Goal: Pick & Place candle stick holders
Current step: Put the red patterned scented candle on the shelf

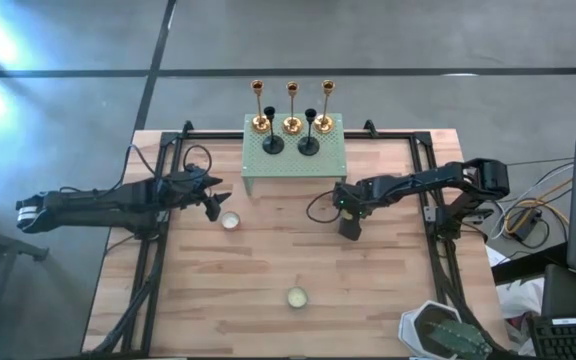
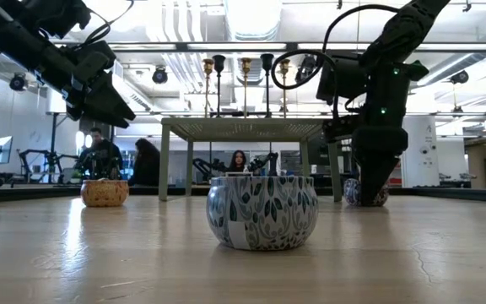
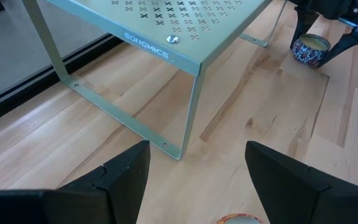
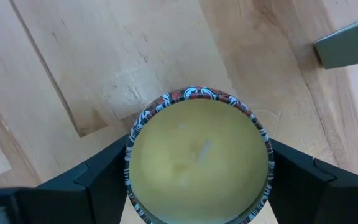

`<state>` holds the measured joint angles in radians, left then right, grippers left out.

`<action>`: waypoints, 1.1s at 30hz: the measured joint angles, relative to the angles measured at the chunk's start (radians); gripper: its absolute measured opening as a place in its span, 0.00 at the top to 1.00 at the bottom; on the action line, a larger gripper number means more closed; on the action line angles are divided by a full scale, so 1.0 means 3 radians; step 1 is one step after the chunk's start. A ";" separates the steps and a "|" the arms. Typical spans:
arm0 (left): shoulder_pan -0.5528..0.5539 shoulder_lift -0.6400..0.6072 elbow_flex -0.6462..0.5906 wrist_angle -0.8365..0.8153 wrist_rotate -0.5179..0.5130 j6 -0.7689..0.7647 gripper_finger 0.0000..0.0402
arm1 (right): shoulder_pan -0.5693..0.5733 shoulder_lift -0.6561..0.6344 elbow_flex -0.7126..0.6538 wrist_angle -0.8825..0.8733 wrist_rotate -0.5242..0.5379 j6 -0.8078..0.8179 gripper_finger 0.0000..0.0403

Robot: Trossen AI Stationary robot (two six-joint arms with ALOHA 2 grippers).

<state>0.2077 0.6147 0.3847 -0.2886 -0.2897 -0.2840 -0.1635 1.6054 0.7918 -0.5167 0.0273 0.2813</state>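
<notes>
Several candle stick holders stand by their round bases on a green perforated stand [image 1: 293,155] at the table's far middle: three gold [image 1: 292,108] in the back row, two black [image 1: 272,132] in front. My right gripper [image 1: 348,228] points down right of the stand, closed around a patterned candle tin [image 4: 199,165] on the table. My left gripper [image 1: 218,205] hangs open above the table, left of the stand, beside a small tin [image 1: 230,220]. Neither gripper is at the holders. My right gripper has the candle tin's round wall [image 4: 130,163] between its two fingers, one on each opposite side. The fingers [image 3: 298,31] come from above, pointing down. The tin stands upright with its bottom on the table [image 2: 365,194].
A third patterned tin [image 1: 296,297] sits near the front middle. A many-sided whitish container [image 1: 446,335] stands at the front right corner. Black frame rails [image 1: 158,250] run along the table's sides. People sit in the room beyond the far edge.
</notes>
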 joint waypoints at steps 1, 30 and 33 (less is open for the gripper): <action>0.0000 0.0000 0.0000 -0.0001 0.0000 0.0000 0.33 | 0.0000 0.0000 0.0000 0.0000 0.0001 0.0000 0.28; 0.0000 0.0000 -0.0001 -0.0001 0.0000 0.0001 0.33 | -0.0001 -0.0312 0.0022 -0.0250 0.0000 0.0053 0.28; 0.0000 0.0000 0.0000 -0.0001 0.0001 0.0000 0.33 | -0.0001 -0.0423 0.0098 -0.0394 0.0013 0.0053 0.28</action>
<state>0.2077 0.6147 0.3847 -0.2890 -0.2895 -0.2840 -0.1638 1.4785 0.8211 -0.6348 0.0311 0.2974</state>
